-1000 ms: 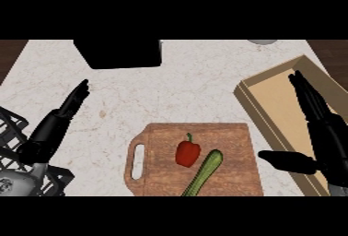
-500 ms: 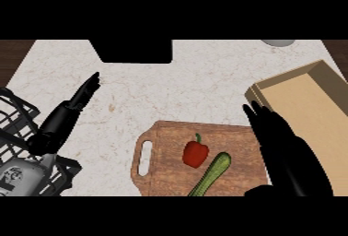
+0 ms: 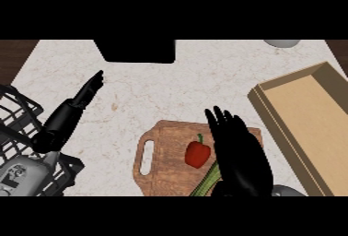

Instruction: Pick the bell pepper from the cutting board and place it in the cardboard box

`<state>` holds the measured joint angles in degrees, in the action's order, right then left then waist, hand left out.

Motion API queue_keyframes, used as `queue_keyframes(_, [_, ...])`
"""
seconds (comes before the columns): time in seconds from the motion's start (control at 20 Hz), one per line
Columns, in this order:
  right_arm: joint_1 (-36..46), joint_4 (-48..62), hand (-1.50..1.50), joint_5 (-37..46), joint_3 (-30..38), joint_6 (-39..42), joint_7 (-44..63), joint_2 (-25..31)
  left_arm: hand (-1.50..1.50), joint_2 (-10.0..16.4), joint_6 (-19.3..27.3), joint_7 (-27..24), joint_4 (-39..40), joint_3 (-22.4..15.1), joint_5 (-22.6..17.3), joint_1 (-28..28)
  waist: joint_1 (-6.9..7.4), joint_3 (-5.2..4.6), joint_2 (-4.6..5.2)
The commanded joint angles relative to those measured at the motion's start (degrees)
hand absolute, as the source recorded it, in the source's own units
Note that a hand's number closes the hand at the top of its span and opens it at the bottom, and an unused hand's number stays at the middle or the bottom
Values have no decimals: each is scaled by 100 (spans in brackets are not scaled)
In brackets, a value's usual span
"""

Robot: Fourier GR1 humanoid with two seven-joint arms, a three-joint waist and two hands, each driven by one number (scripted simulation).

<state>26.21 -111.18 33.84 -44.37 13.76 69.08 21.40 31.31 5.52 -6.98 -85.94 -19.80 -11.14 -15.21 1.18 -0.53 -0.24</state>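
One bell pepper (image 3: 197, 154) on the cutting board (image 3: 166, 147), outside the cardboard box (image 3: 276, 124)

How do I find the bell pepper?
Look on the counter for the wooden cutting board, left of the cardboard box. The bell pepper lies on it, beside the right hand. It is short, round and red, while the vegetable next to it is long and green.

- No writing, label, brand, number or sign can be read anywhere.
- No print is seen on the cardboard box (image 3: 309, 133) or on the cutting board (image 3: 166, 177).
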Motion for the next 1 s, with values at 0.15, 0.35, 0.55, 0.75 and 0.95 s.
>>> queue_keyframes(0.15, [491,912,-150,54,85,870,1607,-1273,0,147,-104,174,-202,143,-69,19,-41,24,-32])
queue_keyframes(0.35, [517,1644,-150,540,-134,773,1609,-1750,0,5,-14,8,-84,159,-12,104,-68,29,-18])
queue_keyframes(0.55, [587,1969,-150,834,8,968,1609,-1930,0,108,-138,82,-9,276,-71,50,-135,35,-15])
queue_keyframes(0.75, [854,2110,-150,849,171,1093,1609,-2120,0,-58,-51,-119,59,199,86,189,-121,37,-9])
queue_keyframes(0.95, [636,2444,-150,1065,263,1015,1385,-2127,0,92,-175,-41,-133,275,83,242,-125,46,-6])
